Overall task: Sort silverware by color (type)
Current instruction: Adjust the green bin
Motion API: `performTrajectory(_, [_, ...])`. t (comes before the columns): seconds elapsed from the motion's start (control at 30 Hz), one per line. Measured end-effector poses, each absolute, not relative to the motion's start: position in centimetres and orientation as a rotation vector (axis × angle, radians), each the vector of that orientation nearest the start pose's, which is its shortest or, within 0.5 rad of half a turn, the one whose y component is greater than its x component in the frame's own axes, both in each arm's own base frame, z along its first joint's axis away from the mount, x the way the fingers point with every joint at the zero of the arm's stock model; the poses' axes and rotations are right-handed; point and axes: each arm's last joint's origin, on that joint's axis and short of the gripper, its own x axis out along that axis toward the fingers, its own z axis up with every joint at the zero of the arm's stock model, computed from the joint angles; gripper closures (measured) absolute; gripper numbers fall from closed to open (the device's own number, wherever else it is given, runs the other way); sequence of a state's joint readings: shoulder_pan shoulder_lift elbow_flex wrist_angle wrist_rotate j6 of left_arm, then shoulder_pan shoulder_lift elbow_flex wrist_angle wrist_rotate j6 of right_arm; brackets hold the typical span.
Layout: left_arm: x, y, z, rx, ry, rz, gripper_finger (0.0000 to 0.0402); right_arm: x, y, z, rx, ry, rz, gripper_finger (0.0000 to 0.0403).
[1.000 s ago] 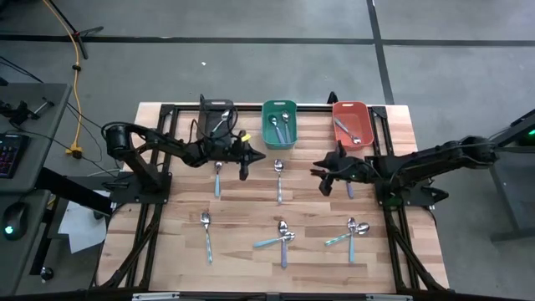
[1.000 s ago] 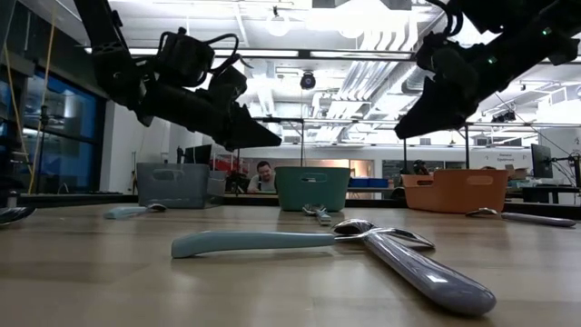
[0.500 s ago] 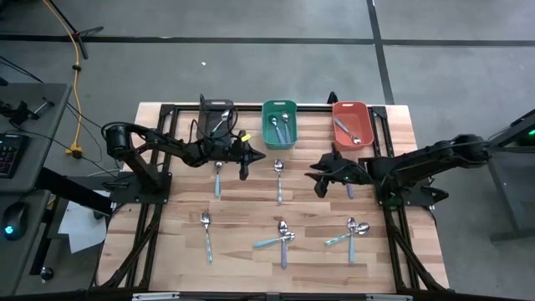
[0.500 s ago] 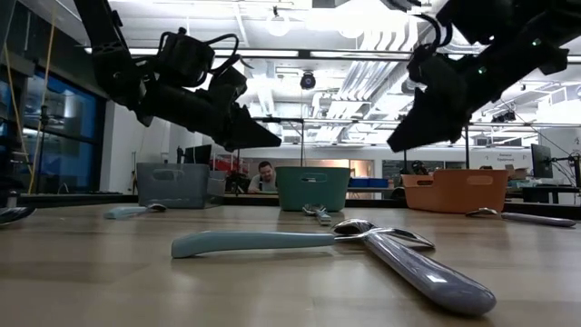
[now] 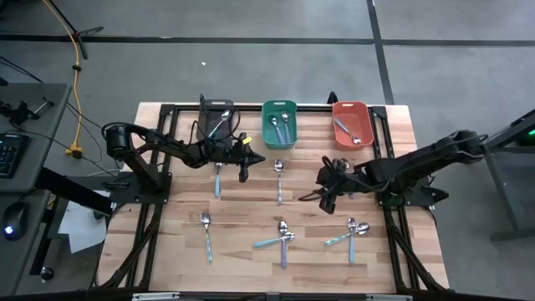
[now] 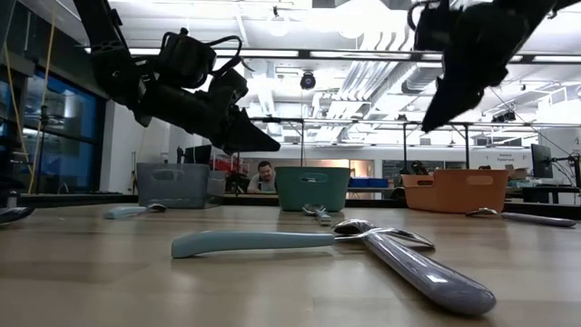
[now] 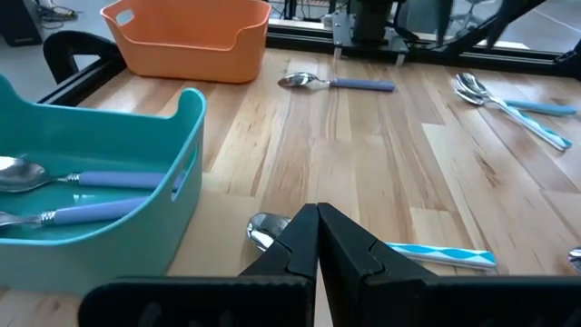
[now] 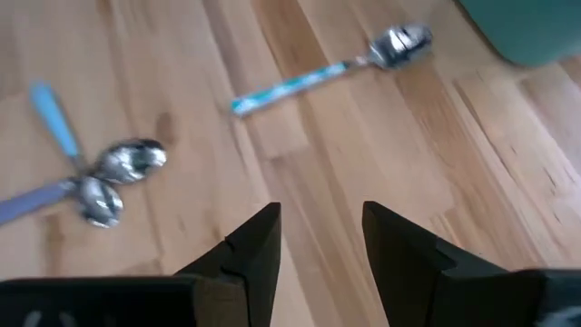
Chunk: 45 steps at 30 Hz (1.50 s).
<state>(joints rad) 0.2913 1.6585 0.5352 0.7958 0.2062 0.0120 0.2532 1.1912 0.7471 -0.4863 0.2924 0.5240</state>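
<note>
**Spoons lying loose on the table, both grippers above them**

We are seeing the silverware spread over the wooden table [image 5: 251, 209]. One spoon [image 5: 279, 179] with a light blue patterned handle is lying near the middle, just in front of the teal bin [image 5: 279, 124]. Another spoon [image 5: 217, 178] is lying under the left arm. A single spoon [image 5: 206, 232] is resting toward the near left. Two crossed pairs are lying toward the near edge: one pair [image 5: 281, 238] near the centre, with a teal handle and a lilac one, and another pair [image 5: 351, 232] to its right. Spoons are also sitting inside the dark grey bin [image 5: 216, 114], the teal bin and the orange bin [image 5: 351, 124].

Our right gripper [image 5: 322, 197] is hovering above the bare wood between the middle spoon and the right-hand crossed pair, its fingers [image 8: 254, 250] parted and holding nothing. Our left gripper [image 5: 244, 171] is hanging above the table between the dark grey bin and the teal bin, its fingers [image 7: 313, 241] pressed together and empty.

In the low view a person [image 6: 263, 174] is showing in the room behind the bins.
</note>
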Motion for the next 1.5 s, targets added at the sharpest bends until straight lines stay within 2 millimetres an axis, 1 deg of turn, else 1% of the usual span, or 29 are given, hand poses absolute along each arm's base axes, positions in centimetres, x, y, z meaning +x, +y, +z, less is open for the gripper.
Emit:
performTrajectory(0.1, [28.3, 7.9, 14.1, -0.068, 0.318, 0.082, 0.0401, 22.3, 5.5, 22.4, 0.218, 0.824, -0.227, 0.026])
performTrajectory(0.2, [28.4, 7.9, 14.1, -0.068, 0.318, 0.083, 0.0401, 23.0, 6.3, 22.2, 0.171, 0.796, -0.172, 0.026])
performTrajectory(0.4, [28.2, 7.8, 13.6, -0.064, 0.365, 0.08, 0.0401, 25.1, 7.7, 20.5, 0.111, 0.776, -0.063, 0.026])
performTrajectory(0.5, [28.1, 7.8, 13.4, -0.068, 0.387, 0.079, 0.0401, 25.6, 8.1, 19.7, 0.092, 0.795, -0.043, 0.026])
performTrajectory(0.57, [28.1, 7.8, 13.4, -0.068, 0.391, 0.078, 0.0401, 25.9, 8.3, 19.5, 0.081, 0.81, -0.04, 0.026])
performTrajectory(0.73, [28.2, 7.5, 13.4, -0.044, 0.392, 0.065, 0.0401, 26.5, 8.5, 20.7, 0.018, 0.807, -0.023, 0.026])
performTrajectory(0.87, [28.2, 7.6, 13.4, -0.025, 0.39, 0.091, 0.0401, 26.9, 7.8, 22.1, -0.097, 0.841, -0.049, 0.026])
performTrajectory(1.0, [28.1, 8.0, 13.5, 0.011, 0.398, 0.216, 0.0401, 27.4, 6.2, 23.1, -0.149, 0.877, -0.078, 0.0266])
performTrajectory(1.07, [28.1, 8.2, 13.5, 0.032, 0.405, 0.288, 0.0401, 27.7, 5.1, 23.4, -0.166, 0.881, -0.1, 0.0272])
performTrajectory(1.17, [27.9, 8.6, 13.5, 0.052, 0.412, 0.399, 0.0401, 27.9, 2.9, 23.3, -0.184, 0.91, -0.133, 0.0288])
performTrajectory(1.33, [27.6, 9.5, 13.5, 0.06, 0.42, 0.507, 0.0401, 28.1, -1.8, 23.3, -0.192, 0.921, -0.225, 0.0325])
performTrajectory(1.5, [27.3, 10.2, 13.5, -0.016, 0.401, 0.548, 0.0401, 27.8, -6.6, 23.3, -0.112, 0.879, -0.309, 0.0366])
